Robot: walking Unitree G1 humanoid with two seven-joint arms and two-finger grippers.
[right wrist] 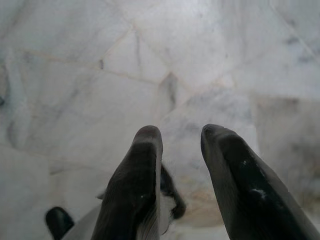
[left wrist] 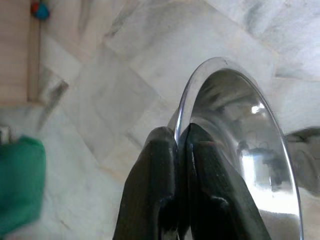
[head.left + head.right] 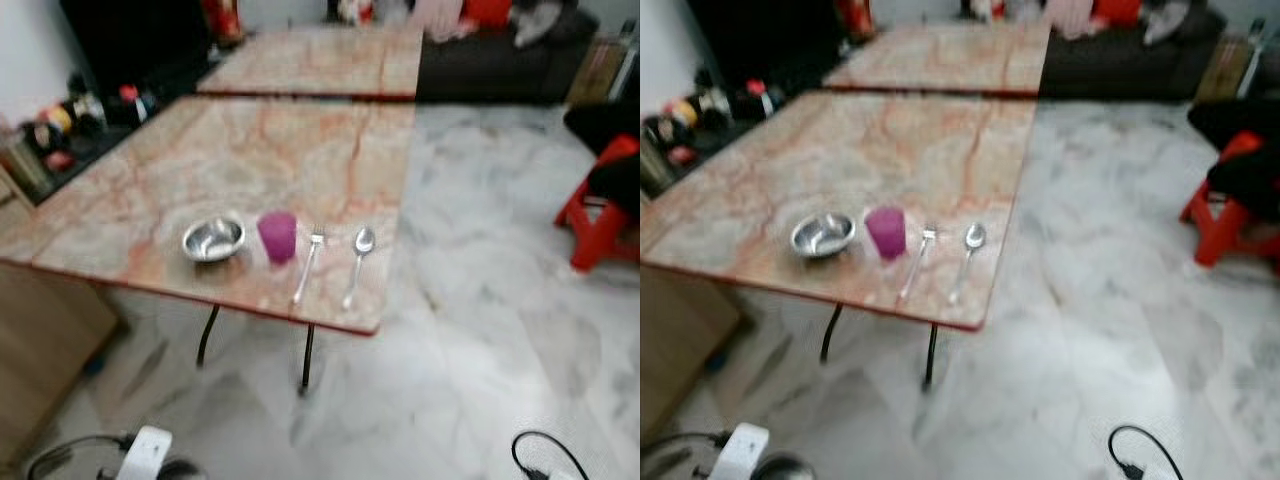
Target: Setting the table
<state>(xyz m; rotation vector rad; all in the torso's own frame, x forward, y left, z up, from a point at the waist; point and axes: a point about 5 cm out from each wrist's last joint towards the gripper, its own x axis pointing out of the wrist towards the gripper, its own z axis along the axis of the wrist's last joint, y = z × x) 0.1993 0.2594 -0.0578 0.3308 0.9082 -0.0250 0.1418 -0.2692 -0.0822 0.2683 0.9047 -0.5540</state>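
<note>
A shiny steel bowl (image 2: 240, 150) is being held by its rim in the left gripper (image 2: 181, 137), whose two black fingers are pressing together on the edge, down over the pale marble floor (image 2: 100, 90). In the head views, the marble-topped table (image 3: 250, 160) is lying ahead at about eleven o'clock, and a place setting is waiting along its near edge: a small steel bowl (image 3: 213, 239), just beside it toward three o'clock a purple cup (image 3: 278, 236), then a fork (image 3: 308, 265) and a spoon (image 3: 358, 262), lying side by side and apart from each other.

The right gripper (image 1: 181, 137) is hanging over the floor with its fingers apart and nothing between them.

The step in hand looks like carrying the held bowl to the table. The next move probably calls for walking closer, then lifting the bowl level and setting it down in a bare spot near the other bowl without knocking the cup.

The head views are blurring, so fine detail on the table is hard to make out. The held bowl's far side is cut off, and clutter at ten o'clock beyond the table cannot be identified.
</note>
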